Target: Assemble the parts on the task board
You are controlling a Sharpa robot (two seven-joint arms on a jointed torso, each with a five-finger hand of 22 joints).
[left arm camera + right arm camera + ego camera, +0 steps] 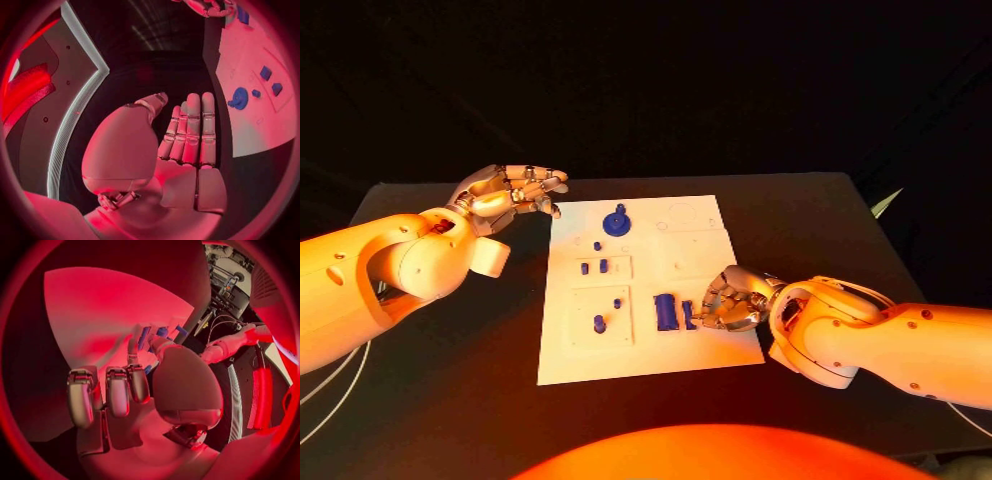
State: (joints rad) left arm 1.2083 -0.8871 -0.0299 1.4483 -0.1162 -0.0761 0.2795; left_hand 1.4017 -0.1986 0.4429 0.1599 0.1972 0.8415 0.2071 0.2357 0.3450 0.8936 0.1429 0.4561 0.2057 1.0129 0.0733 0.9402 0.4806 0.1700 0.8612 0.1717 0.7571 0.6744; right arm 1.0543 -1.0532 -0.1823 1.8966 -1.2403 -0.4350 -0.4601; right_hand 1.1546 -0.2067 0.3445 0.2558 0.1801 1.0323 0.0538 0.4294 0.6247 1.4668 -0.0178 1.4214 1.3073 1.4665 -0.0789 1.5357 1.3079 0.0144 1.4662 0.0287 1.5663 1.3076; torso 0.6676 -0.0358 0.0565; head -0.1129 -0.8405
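Black matte desk (459,400) carried flat white task board (646,290) at centre. Left hand (514,192) hovered off board's 10 o'clock corner, silver fingers straight, pressed together, holding nothing. Right hand (730,300) at 4 o'clock, fingers curled above upright blue rectangular parts (668,312); grasp unclear. Left wrist view showed round blue part (239,98).

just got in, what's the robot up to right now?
It is assembling blue parts on the white task board. The right hand hovers above the board's near right area, its fingers above an upright blue part. The left hand hovers off the board's far left corner, holding nothing. A round blue part sits farther back.
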